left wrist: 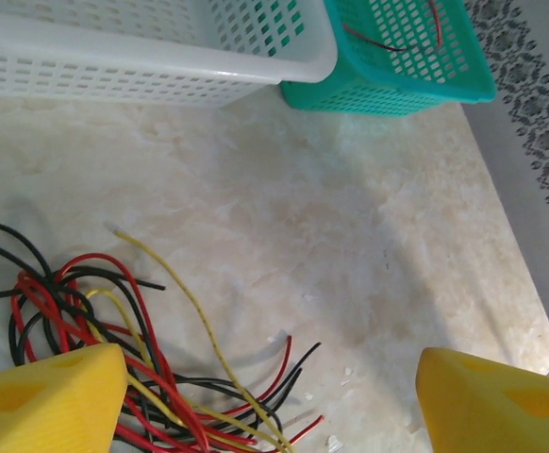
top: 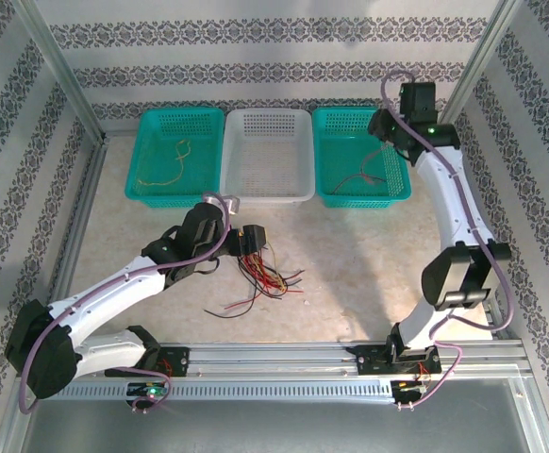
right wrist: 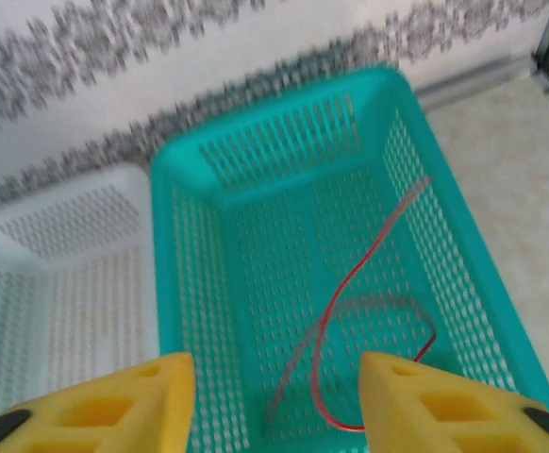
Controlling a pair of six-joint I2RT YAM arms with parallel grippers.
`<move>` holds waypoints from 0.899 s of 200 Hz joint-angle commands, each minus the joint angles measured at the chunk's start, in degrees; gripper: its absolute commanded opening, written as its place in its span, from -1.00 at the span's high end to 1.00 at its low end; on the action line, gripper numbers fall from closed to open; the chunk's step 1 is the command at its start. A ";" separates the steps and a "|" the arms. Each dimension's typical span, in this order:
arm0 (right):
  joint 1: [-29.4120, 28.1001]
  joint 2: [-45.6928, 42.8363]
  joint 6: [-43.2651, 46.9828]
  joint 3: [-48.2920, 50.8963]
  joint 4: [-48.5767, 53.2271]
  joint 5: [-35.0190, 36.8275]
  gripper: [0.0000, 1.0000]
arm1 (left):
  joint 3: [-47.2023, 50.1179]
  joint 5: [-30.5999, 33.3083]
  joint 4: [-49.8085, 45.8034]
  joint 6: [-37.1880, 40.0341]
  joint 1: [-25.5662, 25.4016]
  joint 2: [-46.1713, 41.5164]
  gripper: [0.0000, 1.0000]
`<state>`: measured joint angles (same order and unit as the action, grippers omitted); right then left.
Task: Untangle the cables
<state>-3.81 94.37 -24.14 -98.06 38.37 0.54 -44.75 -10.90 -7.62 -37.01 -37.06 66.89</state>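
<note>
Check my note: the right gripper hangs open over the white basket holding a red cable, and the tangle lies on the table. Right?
Not the white one: the right gripper hangs open over the right-hand teal basket, and the red cable lies in that, as the right wrist view shows. The rest stands.

Three baskets are counted: one white basket (top: 267, 112), a left teal basket (top: 182, 112) and a right teal basket (top: 350, 111). One tangle of cables (top: 265, 274), its strands too knotted to be counted, is seen just beside the left gripper (left wrist: 270, 396). One red wire (right wrist: 336, 311) is counted ahead of the right gripper (right wrist: 274, 396), and one yellow wire (top: 166, 170) beyond the left gripper.
</note>
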 commanded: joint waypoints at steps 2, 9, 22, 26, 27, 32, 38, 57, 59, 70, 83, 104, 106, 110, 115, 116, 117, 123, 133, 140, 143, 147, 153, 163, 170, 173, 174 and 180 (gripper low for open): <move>-3.61 -7.98 -1.06 7.33 -2.14 0.45 -0.21 | -3.54 2.54 -6.09 2.17 -0.03 2.71 -0.63; -4.73 -10.04 -1.44 10.35 -2.76 0.46 -0.22 | -4.18 2.08 -7.01 2.21 -0.03 3.89 -0.62; -8.01 -14.74 -2.67 17.62 -4.58 0.80 -0.25 | -4.86 0.87 -7.93 1.98 -0.03 5.76 -0.59; -9.37 -16.21 -3.09 19.90 -5.19 0.95 -0.26 | -4.90 0.61 -7.95 1.78 -0.03 6.21 -0.59; -9.77 -16.57 -3.23 20.48 -5.35 1.09 -0.26 | -4.90 0.52 -7.94 1.73 -0.03 6.40 -0.58; -11.40 -18.12 -3.83 23.22 -6.05 1.53 -0.27 | -4.86 0.25 -7.94 1.49 -0.03 6.97 -0.58; -13.69 -19.99 -4.80 26.39 -6.79 1.98 -0.27 | -4.85 0.10 -7.93 1.19 -0.03 7.70 -0.58; -21.85 -24.19 -8.15 36.36 -8.93 3.09 -0.28 | -5.81 -0.08 -9.89 0.87 -0.03 10.85 -0.51; -22.66 -24.51 -8.67 37.28 -9.24 3.07 -0.28 | -6.03 -0.13 -10.18 0.93 -0.03 11.10 -0.49; -27.43 -25.77 -11.39 42.68 -11.35 2.67 -0.29 | -6.26 -0.88 -11.09 0.89 -0.03 12.68 -0.39; -32.22 -26.07 -14.14 47.62 -13.06 2.58 -0.29 | -5.49 -1.89 -10.60 0.26 -0.03 13.59 -0.32; -36.21 -25.24 -20.49 55.09 -17.46 0.63 -0.26 | -3.31 -2.47 -8.80 -1.57 -0.03 14.80 -0.21; -36.43 -25.10 -20.99 55.74 -18.11 0.30 -0.26 | -3.19 -2.51 -8.66 -1.70 -0.03 14.99 -0.20; -36.94 -24.84 -21.84 56.93 -19.41 -0.19 -0.25 | -2.94 -2.61 -8.34 -1.97 -0.03 15.36 -0.16; -37.69 -24.49 -22.61 58.06 -20.67 -0.44 -0.25 | -2.66 -2.95 -7.88 -2.28 -0.03 16.07 -0.14; -37.81 -24.40 -22.74 58.24 -20.82 -0.40 -0.25 | -2.68 -3.02 -7.78 -2.32 -0.03 16.25 -0.14; -37.96 -24.27 -22.86 58.42 -21.02 -0.34 -0.25 | -2.65 -3.05 -7.73 -2.38 -0.03 16.34 -0.13; -38.77 -23.71 -23.27 59.08 -21.71 0.07 -0.24 | -2.52 -3.76 -6.95 -2.65 -0.03 17.17 -0.11; -39.47 -22.78 -23.46 59.04 -21.73 0.83 -0.21 | -2.24 -5.33 -4.69 -3.16 -0.02 18.52 -0.03; -39.69 -22.23 -23.23 58.75 -21.70 0.93 -0.18 | -1.86 -6.01 -2.84 -3.84 -0.05 19.48 0.01; -39.68 -22.13 -23.08 58.51 -21.75 0.89 -0.17 | -1.79 -6.14 -2.29 -4.21 -0.03 19.84 0.02; -39.74 -21.92 -22.79 58.10 -21.50 0.83 -0.16 | -1.76 -6.24 -1.60 -4.68 -0.03 20.33 0.05; -39.69 -21.67 -22.54 57.54 -21.25 0.92 -0.15 | -1.90 -6.40 -0.75 -5.13 -0.05 20.98 0.10; -39.82 -21.21 -22.19 57.07 -21.34 0.87 -0.14 | -2.40 -6.36 -0.43 -5.58 -0.03 22.15 0.18; -40.00 -20.99 -22.16 57.02 -21.47 0.91 -0.13 | -2.90 -6.10 -0.84 -5.74 -0.05 22.80 0.20; -39.96 -20.86 -22.20 57.02 -21.57 0.96 -0.13 | -3.03 -6.01 -1.05 -5.76 -0.03 23.07 0.21; -39.96 -20.83 -22.23 57.02 -21.53 1.00 -0.13 | -3.09 -6.04 -1.07 -5.77 -0.03 23.13 0.21; -40.02 -20.64 -22.31 57.09 -21.62 0.99 -0.12 | -3.15 -5.87 -1.27 -5.74 -0.04 23.41 0.21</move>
<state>-43.29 72.93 -45.25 -39.53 19.14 0.95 -47.24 -16.08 -11.25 -41.04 -37.06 89.23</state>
